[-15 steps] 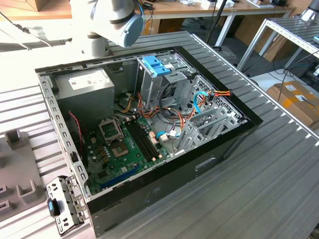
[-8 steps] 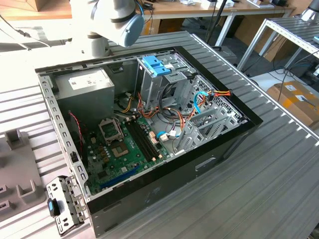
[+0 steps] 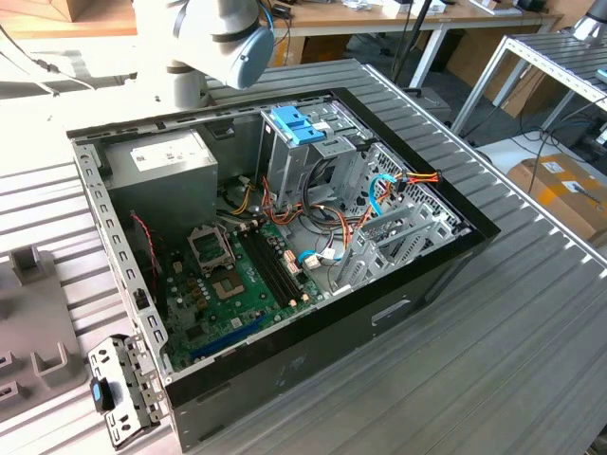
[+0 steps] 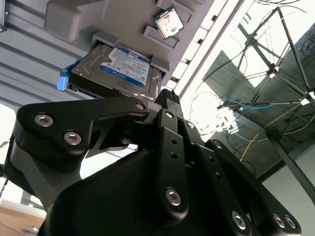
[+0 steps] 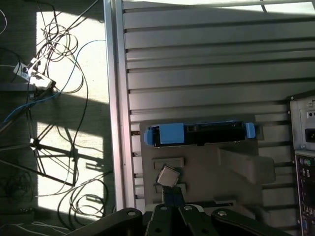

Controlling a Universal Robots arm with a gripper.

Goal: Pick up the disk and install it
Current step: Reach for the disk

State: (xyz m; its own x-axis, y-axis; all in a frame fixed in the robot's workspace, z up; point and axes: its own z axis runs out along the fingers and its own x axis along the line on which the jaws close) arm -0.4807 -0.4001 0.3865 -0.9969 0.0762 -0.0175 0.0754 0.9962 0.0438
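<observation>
Poised with the arm point(image 3: 226, 36) beyond the case point(image 3: 332, 355), looking down over a grey fixture point(image 5: 241, 167). Clenched tight at the gripper point(image 4: 168, 98), grasping nothing, clear of the disk point(image 5: 199, 133) lying in the fixture's slot, blue rails showing, beside a chip point(image 5: 168, 175).

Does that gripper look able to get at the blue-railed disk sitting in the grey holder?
Probably yes: the disk sits uncovered in its grey holder, with open space between it and the gripper, though the jaws look shut.
</observation>
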